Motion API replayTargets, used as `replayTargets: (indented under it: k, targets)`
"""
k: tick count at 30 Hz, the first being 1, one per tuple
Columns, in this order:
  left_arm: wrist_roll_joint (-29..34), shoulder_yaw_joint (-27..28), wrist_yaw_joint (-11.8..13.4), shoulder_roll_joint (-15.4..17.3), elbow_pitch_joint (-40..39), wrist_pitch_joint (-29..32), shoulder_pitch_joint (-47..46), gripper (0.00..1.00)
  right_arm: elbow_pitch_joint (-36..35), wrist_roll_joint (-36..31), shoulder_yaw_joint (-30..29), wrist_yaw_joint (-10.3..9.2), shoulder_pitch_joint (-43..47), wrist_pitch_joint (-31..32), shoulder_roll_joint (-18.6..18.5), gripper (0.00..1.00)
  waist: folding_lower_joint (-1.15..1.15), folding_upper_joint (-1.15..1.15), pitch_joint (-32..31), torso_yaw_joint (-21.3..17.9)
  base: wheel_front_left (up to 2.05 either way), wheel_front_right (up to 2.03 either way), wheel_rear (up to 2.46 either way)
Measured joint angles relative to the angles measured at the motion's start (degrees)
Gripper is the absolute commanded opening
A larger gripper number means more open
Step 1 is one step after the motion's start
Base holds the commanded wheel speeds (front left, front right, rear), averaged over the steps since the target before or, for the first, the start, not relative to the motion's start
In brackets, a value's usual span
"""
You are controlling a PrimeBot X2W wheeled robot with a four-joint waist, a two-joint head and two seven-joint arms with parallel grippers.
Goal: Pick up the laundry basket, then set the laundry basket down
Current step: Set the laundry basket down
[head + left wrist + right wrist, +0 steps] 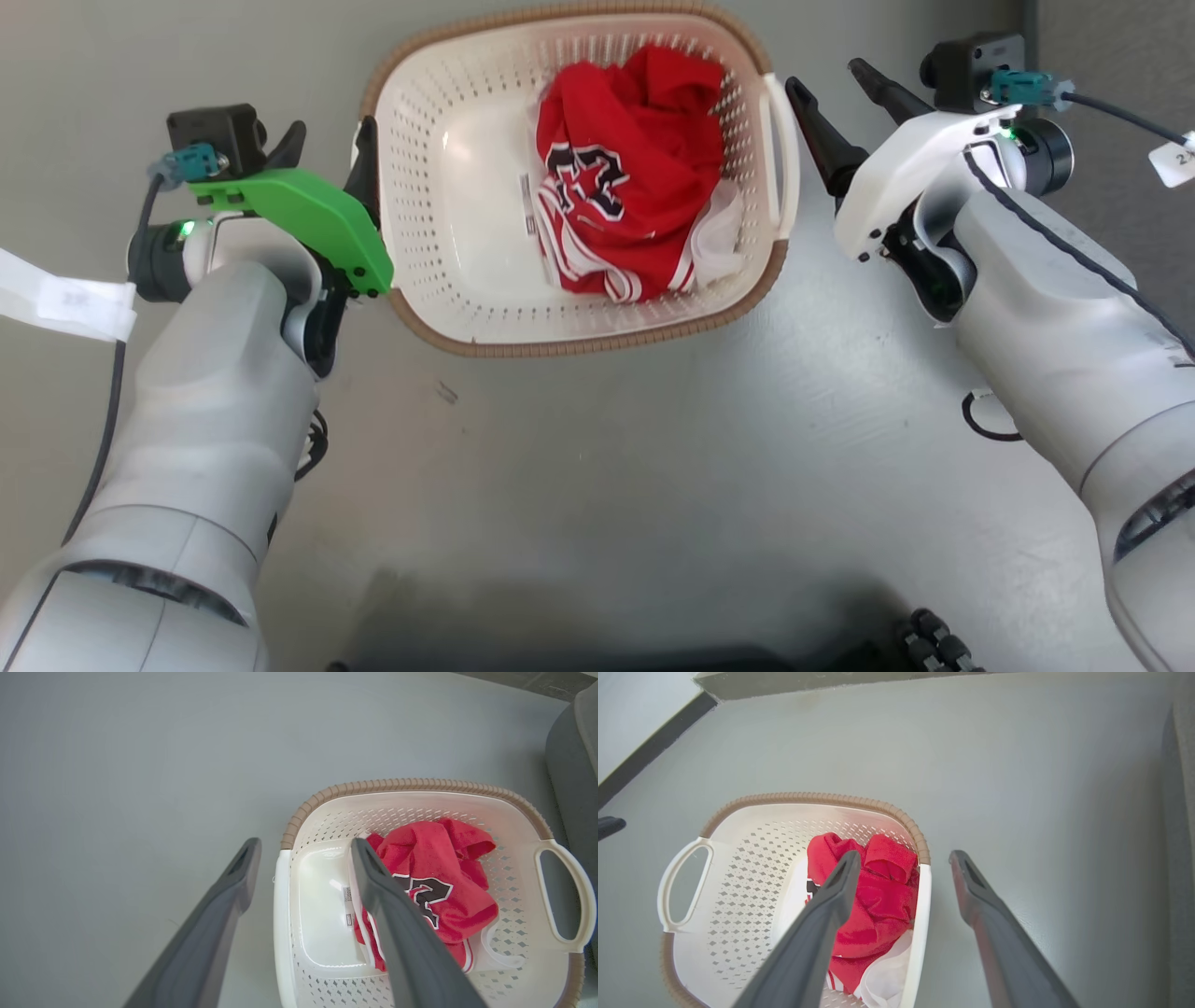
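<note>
The laundry basket (579, 347) is cream-white and perforated with a brown woven rim, and it sits on the grey floor holding a crumpled red jersey (635, 159). My left gripper (331, 131) is open at the basket's left end. In the left wrist view its fingers (243, 868) straddle the near white edge of the basket (411, 785), one outside and one over the inside. My right gripper (823, 77) is open at the right end, beside the white handle (784, 149). In the right wrist view it straddles that edge of the basket (808, 797) the same way.
Grey floor surrounds the basket. A grey upholstered shape (574, 765) stands past the basket's right end. A dark baseboard (654, 742) runs along a wall. A black cable loop (985, 420) hangs from my right arm.
</note>
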Motion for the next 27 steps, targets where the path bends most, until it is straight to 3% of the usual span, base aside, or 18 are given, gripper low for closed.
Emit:
replayTargets:
  k: [7, 13, 27]
  targets:
    - [0.9, 0.8, 0.2, 0.3, -2.7, -0.1, 2.0, 1.00, -6.7, -2.0, -5.0, -0.74, 0.4, 0.0, -1.5, 1.00, 0.00, 0.00, -4.3, -0.3, 0.00, 0.00, 0.00]
    - [2.3, 3.6, 2.2, 2.1, -9.7, 0.0, 2.8, 1.00, -11.5, -4.7, -8.3, -1.82, 3.1, 0.0, -2.7, 1.00, 0.00, 0.00, -8.0, -0.4, 0.00, 0.00, 0.00]
    - [9.2, 8.6, 6.3, 4.3, -24.1, -0.1, 11.3, 1.00, -24.0, -12.5, -16.8, -6.82, 12.0, 0.0, -4.0, 1.00, 0.00, 0.00, -17.0, -0.5, 0.00, 0.00, 0.00]
